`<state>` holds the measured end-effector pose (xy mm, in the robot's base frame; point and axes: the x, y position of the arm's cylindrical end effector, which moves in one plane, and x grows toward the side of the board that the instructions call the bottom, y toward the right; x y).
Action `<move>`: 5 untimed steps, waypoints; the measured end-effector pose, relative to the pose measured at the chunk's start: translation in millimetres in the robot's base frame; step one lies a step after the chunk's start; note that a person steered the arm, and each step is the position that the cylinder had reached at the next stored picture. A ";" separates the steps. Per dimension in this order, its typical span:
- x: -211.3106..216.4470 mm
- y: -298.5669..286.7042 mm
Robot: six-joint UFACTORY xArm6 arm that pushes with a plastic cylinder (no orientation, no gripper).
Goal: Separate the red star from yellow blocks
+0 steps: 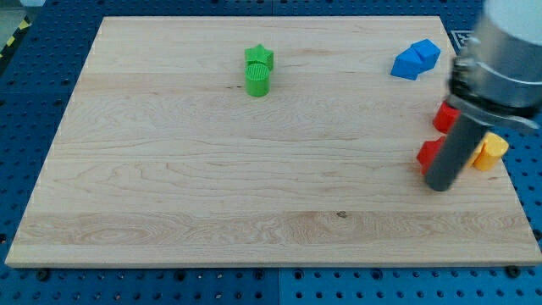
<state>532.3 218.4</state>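
Observation:
My tip (441, 185) rests on the wooden board at the view's right. A red block (429, 153), shape unclear, touches the rod's left side. Another red block (444, 116) sits just above it, partly hidden by the arm. A yellow block (490, 151) pokes out on the rod's right side, partly hidden. The rod stands between the lower red block and the yellow block. I cannot tell which red block is the star.
Two blue blocks (416, 59) lie together at the view's upper right. A green star (259, 57) and a green cylinder (257, 80) touch at the upper middle. The board's right edge (518, 182) is close to the tip.

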 end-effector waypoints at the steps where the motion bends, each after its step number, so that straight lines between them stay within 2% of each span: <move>1: -8.3 17.5; 3: 5.5 17.8; 5: -30.2 -17.5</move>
